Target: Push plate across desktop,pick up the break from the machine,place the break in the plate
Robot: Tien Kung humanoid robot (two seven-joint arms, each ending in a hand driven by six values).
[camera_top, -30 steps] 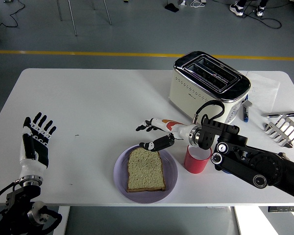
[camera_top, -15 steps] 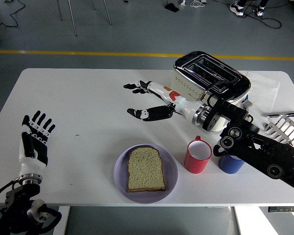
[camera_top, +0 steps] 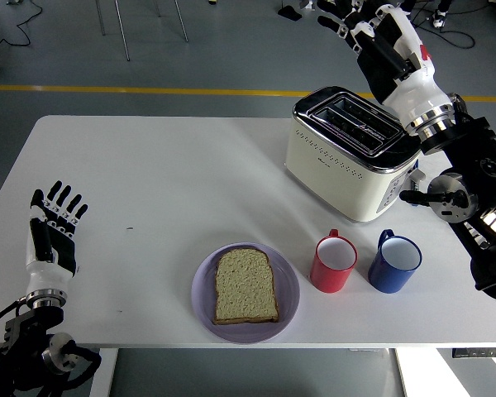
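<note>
The bread (camera_top: 245,286) lies flat in the plate (camera_top: 288,308), long axis twelve-to-six. The right hand (camera_top: 386,37), fingers spread and empty, is raised beyond the toaster (camera_top: 347,157), at one o'clock from the bread; the left hand (camera_top: 50,234), open and empty, rests at nine, somewhat nearer.

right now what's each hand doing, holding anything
Left hand: open, fingers spread, holding nothing, at the table's left edge.
Right hand: open, fingers spread, holding nothing, raised behind the toaster.
</note>
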